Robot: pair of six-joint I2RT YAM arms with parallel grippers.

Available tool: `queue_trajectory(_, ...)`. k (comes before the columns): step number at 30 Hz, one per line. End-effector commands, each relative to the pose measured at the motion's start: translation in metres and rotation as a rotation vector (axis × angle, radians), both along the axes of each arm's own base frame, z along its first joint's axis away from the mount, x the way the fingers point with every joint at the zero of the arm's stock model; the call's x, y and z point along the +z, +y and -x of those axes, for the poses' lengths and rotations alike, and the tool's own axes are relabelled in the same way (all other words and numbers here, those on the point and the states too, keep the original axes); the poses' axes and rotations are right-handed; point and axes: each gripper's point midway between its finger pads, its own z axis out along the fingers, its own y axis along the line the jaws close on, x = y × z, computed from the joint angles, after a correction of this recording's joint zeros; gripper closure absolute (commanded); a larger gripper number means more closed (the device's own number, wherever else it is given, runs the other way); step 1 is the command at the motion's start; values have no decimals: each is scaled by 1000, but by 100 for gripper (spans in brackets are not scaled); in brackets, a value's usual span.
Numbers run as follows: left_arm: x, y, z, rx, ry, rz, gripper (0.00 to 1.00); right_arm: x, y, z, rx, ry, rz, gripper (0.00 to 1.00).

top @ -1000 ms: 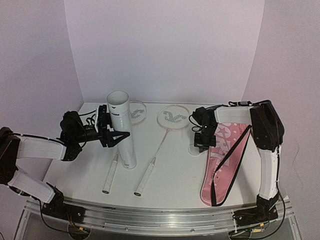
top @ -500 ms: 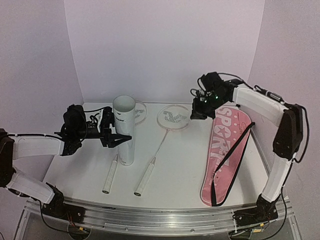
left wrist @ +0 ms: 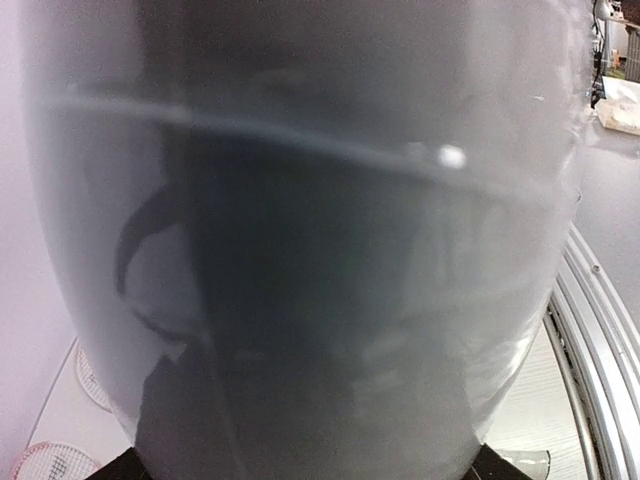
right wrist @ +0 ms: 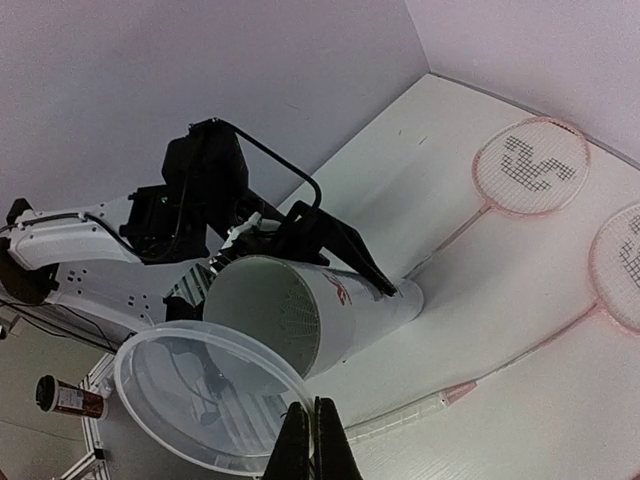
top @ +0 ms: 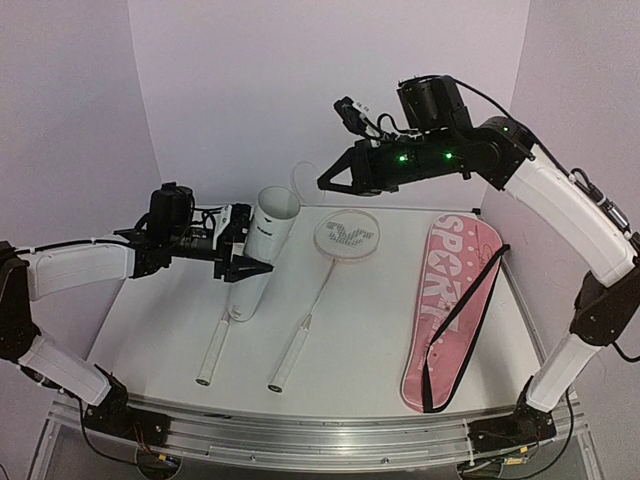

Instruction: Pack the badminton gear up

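Observation:
My left gripper (top: 255, 263) is shut on the white tube (top: 262, 255) and holds it tilted, base near the table and open mouth up and toward the back right. In the left wrist view the tube (left wrist: 300, 250) fills the frame. My right gripper (top: 323, 185) hangs high beside the mouth, shut on the rim of a clear round lid (right wrist: 205, 400). From the right wrist, its fingers (right wrist: 320, 430) pinch that rim just in front of the tube (right wrist: 340, 310). One racket (top: 347, 235) lies mid-table. The other racket's handle (top: 215, 350) shows below the tube, its head hidden behind it. Both heads (right wrist: 530, 165) (right wrist: 620, 265) appear in the right wrist view.
A long pink bag (top: 450, 300) with white SPORT lettering and a black strap lies along the right side of the table. Walls close in the back and both sides. A metal rail (top: 320, 435) runs along the near edge.
My right arm has risen from the table beside the bag and swung left, high, to the tube's mouth. My left gripper has tipped the tube from upright to tilted.

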Motion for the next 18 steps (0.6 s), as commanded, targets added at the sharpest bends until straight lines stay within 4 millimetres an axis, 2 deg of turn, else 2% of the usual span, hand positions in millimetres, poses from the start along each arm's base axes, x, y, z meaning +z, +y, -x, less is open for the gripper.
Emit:
queue_trajectory(1,1,-1,-5,8,-21,-99,97,-10,-6,4,-37,-47,71,100)
queue_trajectory(7,-5,-7,-6,-6,-42,-177,97,-13,6,17,-37,-84,121,100)
queue_trajectory(18,-10,-11,-2,-34,-63,-205,97,-49,-2,1,-125,-91,260,100)
